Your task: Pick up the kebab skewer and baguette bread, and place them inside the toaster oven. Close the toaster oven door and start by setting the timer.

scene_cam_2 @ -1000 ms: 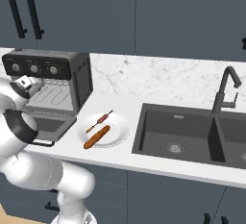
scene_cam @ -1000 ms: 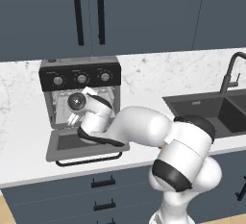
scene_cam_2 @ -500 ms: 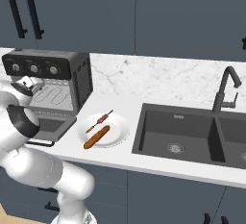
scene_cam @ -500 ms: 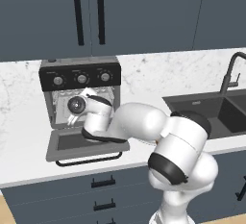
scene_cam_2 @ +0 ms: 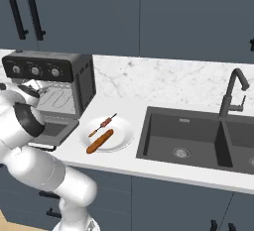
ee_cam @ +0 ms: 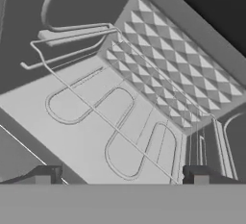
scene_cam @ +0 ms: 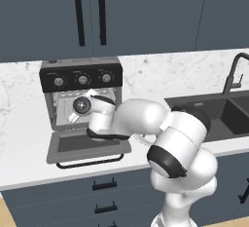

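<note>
The arm is hunched at the mouth of the oven, wrist right in front of the cavity and over the dropped door. On the hand view the tool has its two dark tips set wide apart at the bottom with nothing between them: spread and empty, looking at a slant into the oven at the wire rack.

Both foods are on the plate, which sits on the surface between the oven and the sink, close to the front edge. The skewer lies toward the back of the plate, the baguette toward the front, roughly parallel and just apart.

My read: nothing is loaded, so the pick comes first. The arm needs to back out over the door without clipping its handle, then swing toward the plate. For the skewer, close across the chunks rather than the bare stick; that stick looks too thin to pinch reliably. Come down square so the tips don't nudge the baguette.

Materials: the rack is thin bright wire bent in rounded loops, with a diamond-pattern mesh panel behind it, so slim things could slip between wires. The oven is a dark grey box with a black control strip and three round silver knobs. The plate is smooth white with a shallow rim; the surface is plain white. The baguette is a rounded, sausage-like loaf and may roll.
</note>
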